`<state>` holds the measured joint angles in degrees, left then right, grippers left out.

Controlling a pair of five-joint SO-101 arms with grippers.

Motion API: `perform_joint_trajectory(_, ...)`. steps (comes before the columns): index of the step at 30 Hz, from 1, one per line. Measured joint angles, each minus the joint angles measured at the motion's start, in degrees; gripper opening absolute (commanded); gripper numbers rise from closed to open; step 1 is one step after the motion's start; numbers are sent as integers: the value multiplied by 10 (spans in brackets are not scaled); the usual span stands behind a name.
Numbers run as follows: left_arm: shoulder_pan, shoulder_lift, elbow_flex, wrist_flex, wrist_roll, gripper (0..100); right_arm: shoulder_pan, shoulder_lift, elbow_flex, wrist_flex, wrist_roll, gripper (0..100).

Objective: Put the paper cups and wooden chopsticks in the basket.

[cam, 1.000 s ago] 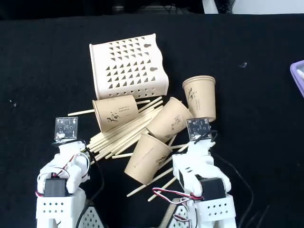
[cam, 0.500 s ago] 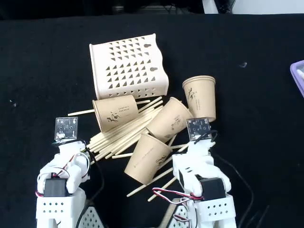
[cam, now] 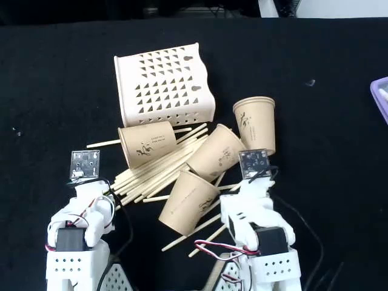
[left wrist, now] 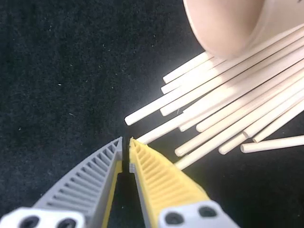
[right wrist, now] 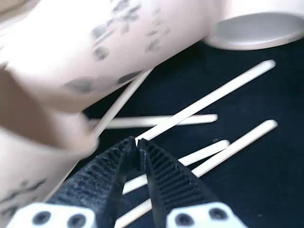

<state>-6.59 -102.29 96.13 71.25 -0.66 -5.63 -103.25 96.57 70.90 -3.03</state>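
A cream perforated basket (cam: pixel 163 85) lies tipped on the black table. Several paper cups lie below it: one near the basket (cam: pixel 147 143), one in the middle (cam: pixel 216 153), one at the right (cam: pixel 255 124), one nearest the arms (cam: pixel 187 202). Wooden chopsticks (cam: pixel 156 170) are spread under them. My left gripper (left wrist: pixel 125 141) is shut with nothing in it, tips just short of the chopstick ends (left wrist: pixel 190 118), near a cup's open mouth. My right gripper (right wrist: pixel 137 142) is shut and empty over loose chopsticks (right wrist: pixel 209 97), beside a cup (right wrist: pixel 99 52).
A purple container (cam: pixel 380 92) sits at the table's right edge. Both arm bases (cam: pixel 73 254) (cam: pixel 267 254) stand at the front edge. Open black tabletop stretches to the left of the pile and along the far side.
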Motion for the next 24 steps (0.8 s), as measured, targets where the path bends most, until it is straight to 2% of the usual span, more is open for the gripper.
perform_joint_trajectory(5, -38, -1, -11, -21, 0, 33, 125, 0, -34, -89, 0, 15)
perform_joint_trajectory(8, -97, -1, -57, -59, -1, 34, 207, 0, -79, -142, 12, 15)
perform_joint_trajectory(13, -216, -1, -156, -131, -6, 34, 298, 0, -158, -188, 53, 15)
perform_joint_trajectory(15, -251, -3, -196, -159, -42, 34, 335, 0, -202, -200, 57, 15)
perform_joint_trajectory(19, -279, -11, -251, -205, -136, 34, 379, 0, -313, -208, 61, 15)
perform_joint_trajectory(21, -283, -11, -260, -234, -146, 59, 382, 0, -374, -215, 61, 16)
perform_joint_trajectory(24, -285, -10, -282, -260, -146, 147, 379, 0, -469, -228, 61, 16)
